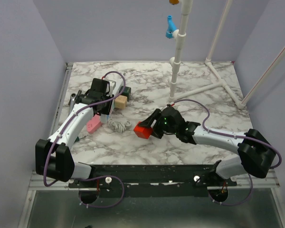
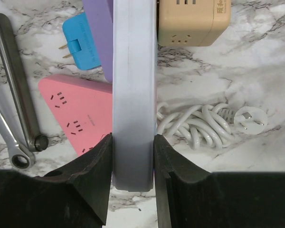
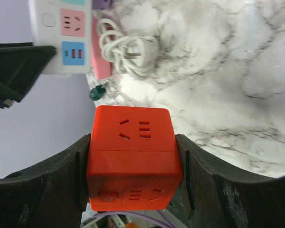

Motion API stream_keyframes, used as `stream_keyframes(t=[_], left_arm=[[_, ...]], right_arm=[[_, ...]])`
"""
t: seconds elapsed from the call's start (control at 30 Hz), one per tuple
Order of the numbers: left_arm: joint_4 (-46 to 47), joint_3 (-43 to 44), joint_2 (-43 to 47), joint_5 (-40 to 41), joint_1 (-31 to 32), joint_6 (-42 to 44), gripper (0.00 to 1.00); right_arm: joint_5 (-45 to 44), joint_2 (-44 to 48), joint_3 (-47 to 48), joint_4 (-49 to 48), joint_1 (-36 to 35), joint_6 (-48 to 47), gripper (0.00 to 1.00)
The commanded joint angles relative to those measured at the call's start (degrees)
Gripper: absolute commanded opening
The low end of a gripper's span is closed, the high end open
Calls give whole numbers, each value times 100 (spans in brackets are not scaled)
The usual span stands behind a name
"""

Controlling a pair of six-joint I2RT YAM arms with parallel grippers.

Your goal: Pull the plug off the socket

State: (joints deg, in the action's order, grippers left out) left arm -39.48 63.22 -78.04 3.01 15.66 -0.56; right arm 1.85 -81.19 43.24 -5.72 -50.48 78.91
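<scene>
Our left claw (image 2: 132, 183) pinches the long white power strip (image 2: 133, 95) across its narrow sides, above the marble worktop (image 1: 204, 71). Our right claw (image 3: 133, 159) pinches a red cube plug (image 3: 132, 156), apart from the strip, which sits ahead of this claw and to its left. A coiled white cord (image 2: 199, 126) lies just right of the left claw.

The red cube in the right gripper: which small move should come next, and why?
Probably lower the red cube onto the marble table and open the right gripper. The cube is apart from the white power strip, which the left gripper clamps by its sides, so the pull looks done.
</scene>
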Motion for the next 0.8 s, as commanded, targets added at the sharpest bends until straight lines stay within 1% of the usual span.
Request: stream_keyframes(t=[0.0, 0.13, 0.23, 0.4, 0.53, 0.73, 0.77], left_arm=[[132, 33, 245, 224, -2, 104, 0], [-98, 115, 346, -623, -3, -94, 0], [-325, 259, 335, -1341, -2, -158, 0], [-705, 515, 294, -2097, -3, -364, 0], [-970, 777, 262, -2365, -18, -458, 0], [-1035, 817, 288, -2524, -59, -456, 0], [-1035, 808, 279, -2524, -70, -454, 0]], right_arm=[[-103, 302, 78, 945, 135, -447, 0], [-643, 63, 626, 2149, 319, -1226, 1], [-785, -159, 837, 2439, 452, -1503, 1], [-1061, -380, 786, 2483, 565, -1685, 1], [-1243, -404, 617, 2345, 637, -1703, 1], [-1490, -183, 239, 1987, 670, -1792, 1], [-1500, -165, 200, 1987, 662, -1809, 4]])
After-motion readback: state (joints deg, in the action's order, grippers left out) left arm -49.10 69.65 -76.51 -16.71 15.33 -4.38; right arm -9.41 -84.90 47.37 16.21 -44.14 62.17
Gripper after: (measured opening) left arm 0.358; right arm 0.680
